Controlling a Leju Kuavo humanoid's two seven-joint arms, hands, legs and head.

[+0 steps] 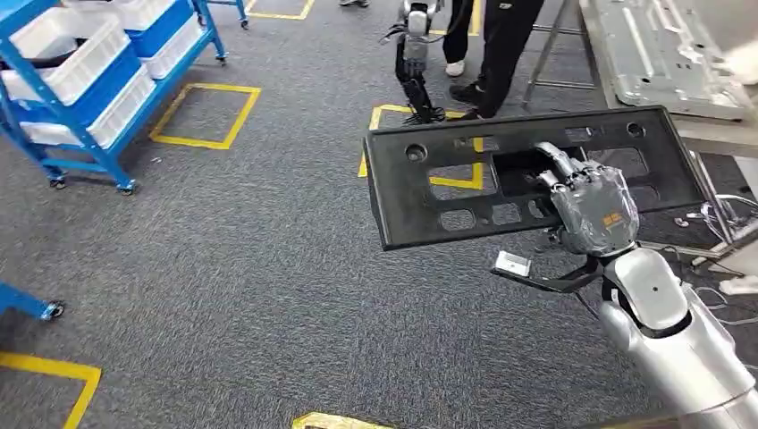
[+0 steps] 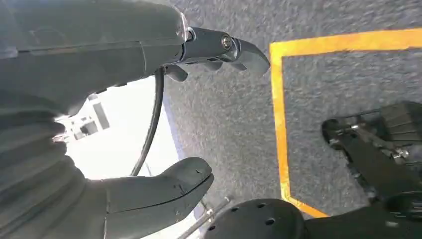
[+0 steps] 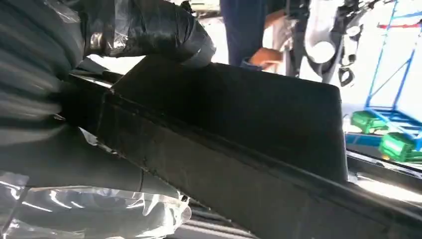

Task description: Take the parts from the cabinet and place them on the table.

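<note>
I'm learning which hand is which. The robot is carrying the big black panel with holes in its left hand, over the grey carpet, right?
Not quite: the head view shows the right hand gripping the black panel, held over the grey carpet.

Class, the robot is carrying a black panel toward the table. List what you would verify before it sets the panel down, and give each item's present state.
1. Right hand grips the black panel through a cutout: ok.
2. Panel level: not ok, it tilts.
3. Left hand free to help: ok, it holds nothing, fingers apart.
4. Table spot free: not ok, a metal sheet lies there.
5. People clear: not ok, a person stands beside the table.
6. Grip firmness: cannot tell.
</note>
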